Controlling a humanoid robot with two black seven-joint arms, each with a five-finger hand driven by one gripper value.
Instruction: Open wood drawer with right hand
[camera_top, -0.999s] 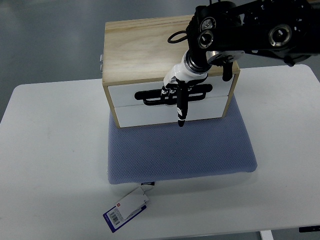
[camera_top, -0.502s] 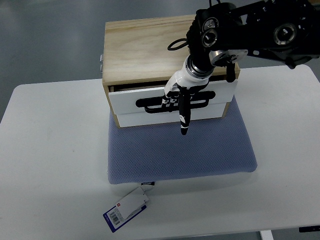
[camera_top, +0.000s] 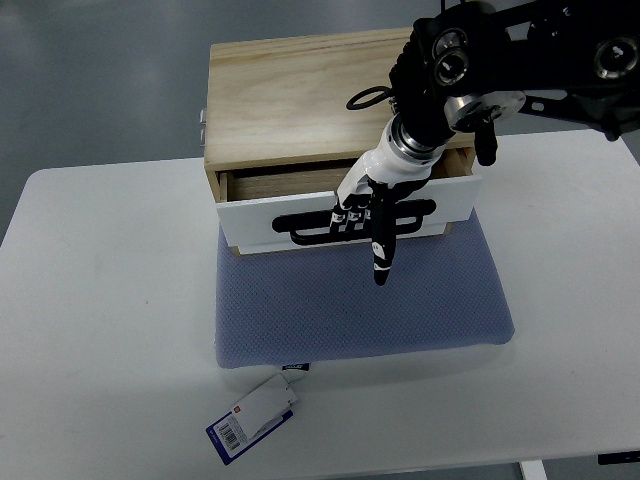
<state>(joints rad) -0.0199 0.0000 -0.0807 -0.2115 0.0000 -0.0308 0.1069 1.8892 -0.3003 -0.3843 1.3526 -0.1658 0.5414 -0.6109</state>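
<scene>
The right hand (camera_top: 368, 208) curls its fingers (camera_top: 352, 213) through the black handle (camera_top: 355, 220) of the drawer (camera_top: 345, 208); its long white front runs sideways under them, facing the blue mat (camera_top: 360, 300).

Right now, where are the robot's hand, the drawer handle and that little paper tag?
right hand (camera_top: 368, 205): top view, on the knuckles hooked over the handle.
black handle (camera_top: 300, 228): top view, on its left end.
paper tag (camera_top: 252, 418): top view, on its white middle.

A white table (camera_top: 110, 300) is seen against a grey floor (camera_top: 100, 80). A blue-grey mat (camera_top: 360, 305) is laid near the table's middle. A tag (camera_top: 252, 417) with a barcode and a dark blue edge is attached at the mat's front edge, resting on the table.
</scene>
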